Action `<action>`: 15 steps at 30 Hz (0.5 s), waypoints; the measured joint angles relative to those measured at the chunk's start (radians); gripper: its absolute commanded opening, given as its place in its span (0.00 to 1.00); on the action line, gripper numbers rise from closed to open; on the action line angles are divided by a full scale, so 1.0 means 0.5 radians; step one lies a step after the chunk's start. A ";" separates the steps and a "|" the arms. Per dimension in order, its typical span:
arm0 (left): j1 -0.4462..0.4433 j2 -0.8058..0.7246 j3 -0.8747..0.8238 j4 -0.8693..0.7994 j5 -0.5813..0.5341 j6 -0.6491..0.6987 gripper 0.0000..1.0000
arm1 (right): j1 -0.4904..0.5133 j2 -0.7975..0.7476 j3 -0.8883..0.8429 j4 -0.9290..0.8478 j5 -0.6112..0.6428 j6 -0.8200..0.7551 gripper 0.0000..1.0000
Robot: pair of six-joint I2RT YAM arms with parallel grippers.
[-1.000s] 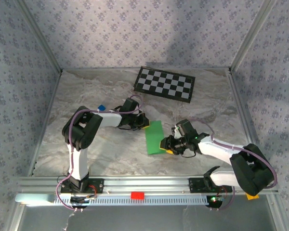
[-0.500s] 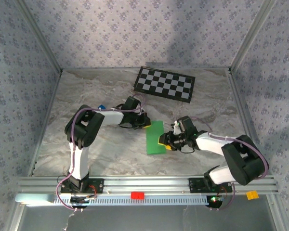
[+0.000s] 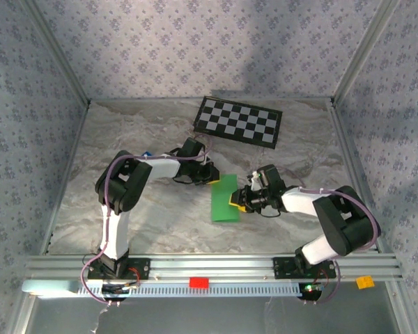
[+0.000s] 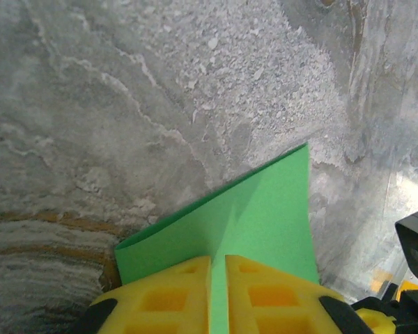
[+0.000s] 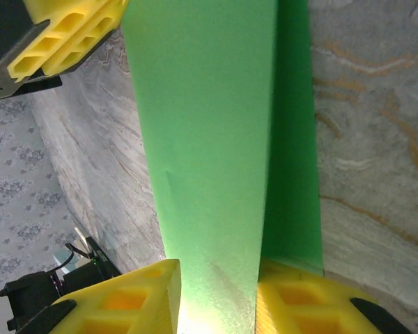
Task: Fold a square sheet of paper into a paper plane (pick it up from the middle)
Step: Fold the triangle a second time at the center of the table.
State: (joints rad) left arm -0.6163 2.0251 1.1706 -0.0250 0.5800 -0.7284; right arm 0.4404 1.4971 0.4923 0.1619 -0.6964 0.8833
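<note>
Top external view, near edge first: I log a small red tag [image 3: 198,282] on the front rail and an orange block [image 3: 365,282] at the rail's right end. Both arms reach in over the marbled table [image 3: 125,223] and meet at mid-table. The green sheet of paper [image 3: 223,200] lies there as a narrow upright rectangle between the two wrists, near end toward me. The right gripper [image 3: 235,202] comes in from the right onto the sheet's right edge, about halfway along it. The left gripper [image 3: 213,179] is on the far left corner. In the left wrist view its yellow fingers [image 4: 167,296] are drawn almost together with a thin sliver of green in the slit, so I read it as resting over the paper. The sheet lifts off the table just ahead of them. In the right wrist view the yellow fingers [image 5: 125,303] stand partly apart, with a raised band of the paper running up between them and filling the gap. I cannot tell whether they are pressing on it. Farther out, a bit of a tiny blue block [image 3: 147,154] shows by the left arm's elbow. A black-and-white checkerboard [image 3: 238,120] lies flat near the back wall.
</note>
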 measured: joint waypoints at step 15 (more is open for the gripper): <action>-0.052 -0.504 -0.043 -0.122 -0.233 0.095 0.51 | -0.002 0.075 0.008 0.147 0.045 0.143 0.10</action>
State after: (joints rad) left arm -0.6422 1.7733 1.1488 -0.0860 0.4633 -0.6807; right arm 0.4397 1.5345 0.4965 0.2356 -0.6739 0.9550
